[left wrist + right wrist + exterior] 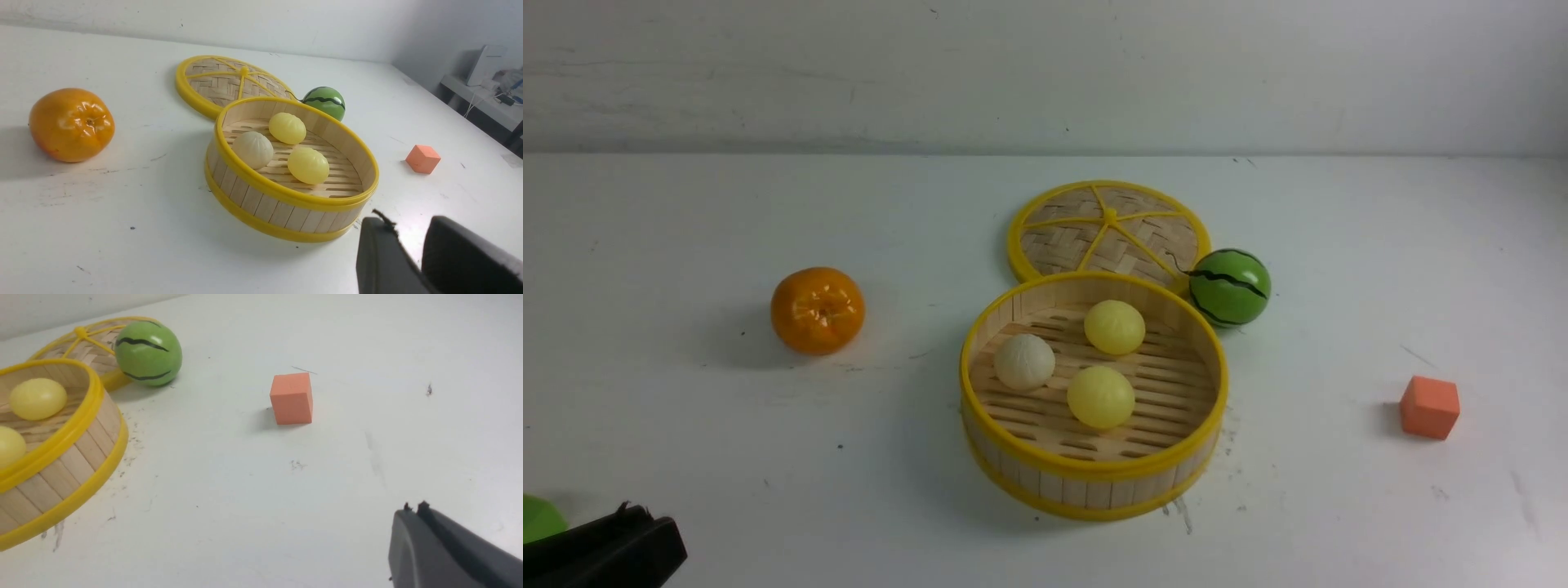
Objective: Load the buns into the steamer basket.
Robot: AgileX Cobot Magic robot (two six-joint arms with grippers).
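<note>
Clearly parted, the left gripper (412,241) shows a gap between its two dark fingers and pinches nothing; it hangs high over the near left corner of the table (686,457), well apart from everything else. The right gripper (414,512) has its fingers pressed together, also empty, hanging over bare table at the near right. Moving outward, the steamer basket (1094,474) stands upright in the middle of the table, and all three buns rest on its slatted floor: the off-white bun (1024,361) toward the left wall, one yellow bun (1114,327) on the far side, the other yellow bun (1100,397) nearer the front. None lies on the table, so the loading looks finished, and what is left is probably just a clean retreat. To do that well, I would keep both arms clear of the basket's yellow rim, since a nudge could tip it or set the round buns rolling. Just behind the basket lies the woven lid (1109,233), with the green striped ball (1229,287) beside its right edge. An orange (818,310) sits off to the left and a small orange cube (1429,407) far to the right; neither needs touching.
</note>
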